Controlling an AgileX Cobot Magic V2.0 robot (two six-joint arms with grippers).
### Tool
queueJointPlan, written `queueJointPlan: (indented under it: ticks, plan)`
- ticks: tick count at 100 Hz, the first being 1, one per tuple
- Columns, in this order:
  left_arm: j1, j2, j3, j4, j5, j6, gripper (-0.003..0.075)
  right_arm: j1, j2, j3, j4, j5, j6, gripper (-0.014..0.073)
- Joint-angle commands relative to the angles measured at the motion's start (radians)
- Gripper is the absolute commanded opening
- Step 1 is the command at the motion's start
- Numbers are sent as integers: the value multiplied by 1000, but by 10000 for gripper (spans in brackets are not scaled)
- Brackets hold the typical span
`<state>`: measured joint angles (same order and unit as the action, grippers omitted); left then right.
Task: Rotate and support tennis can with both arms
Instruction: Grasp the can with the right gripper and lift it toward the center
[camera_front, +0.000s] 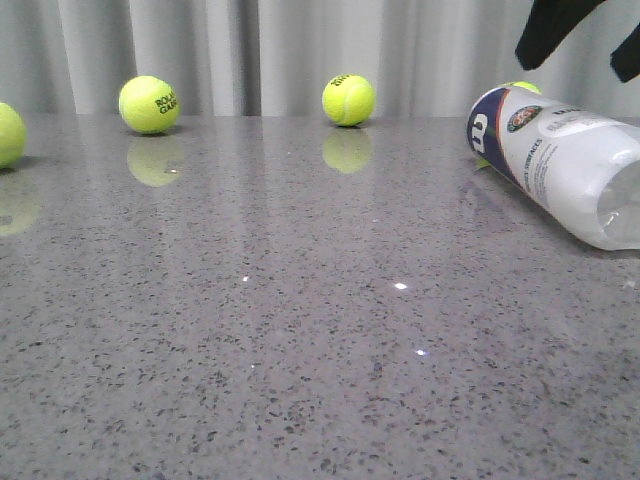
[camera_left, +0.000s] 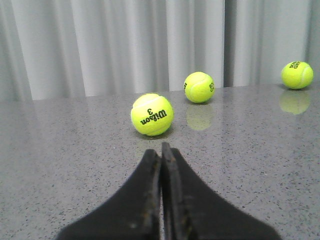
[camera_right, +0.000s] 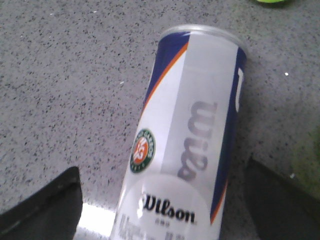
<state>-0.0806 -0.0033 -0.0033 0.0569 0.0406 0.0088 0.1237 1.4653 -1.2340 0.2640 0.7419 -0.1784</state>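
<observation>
The left gripper (camera_left: 161, 150) is being held with its fingers pressed together, while the right gripper (camera_right: 160, 200) is being held spread wide.

tennis can: 1; lies on its side at the right edge of the desk (camera_front: 300, 350), tennis can (camera_front: 565, 170)
tennis balls, front view: 4; first ball (camera_front: 8, 133) at the left edge; second ball (camera_front: 148, 104) along the far edge, left part; third ball (camera_front: 348, 99) along the far edge, middle; fourth ball (camera_front: 524, 88) only a sliver, behind the can
tennis balls, left wrist view: 3; cannot tell which match the front-view ones
grippers: 2; left gripper (camera_left: 161, 150), fingers pressed together; right gripper (camera_right: 160, 200), fingers wide apart
desk: 1
</observation>
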Motion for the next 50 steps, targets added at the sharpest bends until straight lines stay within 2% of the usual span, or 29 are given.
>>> queueJointPlan:
  ticks: [1, 17, 38, 43, 50]
  plan:
    - [2, -41, 46, -3, -88, -9, -21, 1, 33, -64, 5, -51, -14, 645]
    - [2, -41, 46, -3, -88, -9, -21, 1, 130, -76, 5, -46, -14, 645]
    - [2, -41, 46, -3, -88, -9, -21, 1, 165, -76, 5, -23, -14, 640]
    - [2, -41, 46, -3, -88, -9, -21, 1, 160, -76, 5, -18, -14, 610]
    - [2, -41, 46, -3, -88, -9, -21, 1, 151, -80, 5, -7, -14, 521]
